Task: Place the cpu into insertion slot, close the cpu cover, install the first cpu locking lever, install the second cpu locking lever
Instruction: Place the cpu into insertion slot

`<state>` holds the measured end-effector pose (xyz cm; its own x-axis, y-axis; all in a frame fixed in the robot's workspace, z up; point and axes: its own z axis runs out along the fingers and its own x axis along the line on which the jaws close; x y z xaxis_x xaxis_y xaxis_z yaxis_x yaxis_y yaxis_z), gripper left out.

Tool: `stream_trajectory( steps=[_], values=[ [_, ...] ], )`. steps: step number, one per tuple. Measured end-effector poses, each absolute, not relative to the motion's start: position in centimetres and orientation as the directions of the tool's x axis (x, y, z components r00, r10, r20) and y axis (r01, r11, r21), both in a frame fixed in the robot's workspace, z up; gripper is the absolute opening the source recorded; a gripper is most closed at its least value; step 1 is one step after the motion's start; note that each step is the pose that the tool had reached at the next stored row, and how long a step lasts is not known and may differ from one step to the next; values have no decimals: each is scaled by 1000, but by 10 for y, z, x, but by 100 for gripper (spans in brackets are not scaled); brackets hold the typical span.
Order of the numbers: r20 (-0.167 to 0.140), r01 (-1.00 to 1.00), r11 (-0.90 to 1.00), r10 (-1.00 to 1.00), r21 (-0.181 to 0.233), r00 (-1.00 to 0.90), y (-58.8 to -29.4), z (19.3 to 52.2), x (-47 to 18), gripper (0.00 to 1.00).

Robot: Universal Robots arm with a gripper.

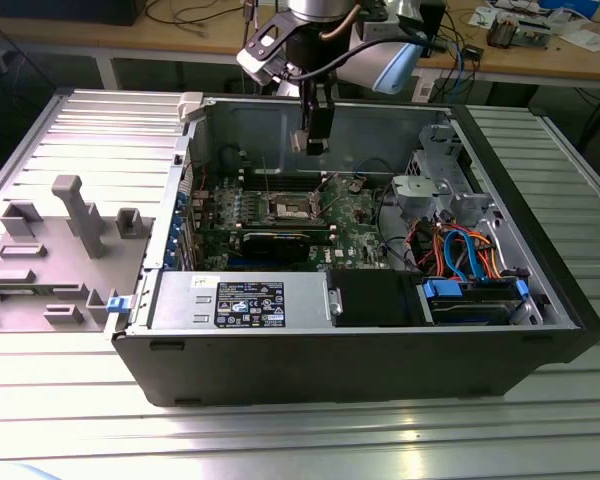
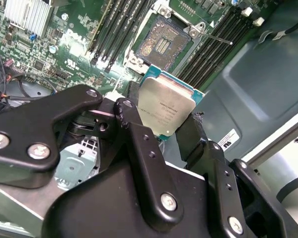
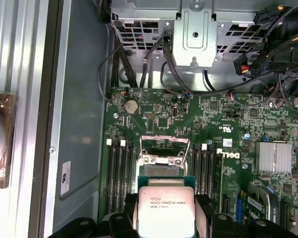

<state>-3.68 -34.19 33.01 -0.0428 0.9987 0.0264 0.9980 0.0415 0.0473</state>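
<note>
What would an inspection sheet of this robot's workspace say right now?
Surface: ribbed metal table carrying an open computer case.
Job's things: cpu held above the motherboard; insertion slot empty; cpu cover raised.
Clutter: grey fixture blocks at the exterior view's left.
Grippers: gripper shut on the cpu.
Cables: orange and blue cables bundled inside the case.
Surroundings: wooden bench behind the table.

The cpu (image 2: 165, 106) has a dull, smooth silvery metal top.
</note>
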Motion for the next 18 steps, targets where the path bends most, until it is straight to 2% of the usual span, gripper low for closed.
stream_trajectory(
  steps=[5, 18],
  values=[
    [26, 998, 39, 999, 46, -41, -342, 319, -38, 54],
    [26, 998, 39, 999, 47, -40, -342, 315, -38, 54]
  ],
)
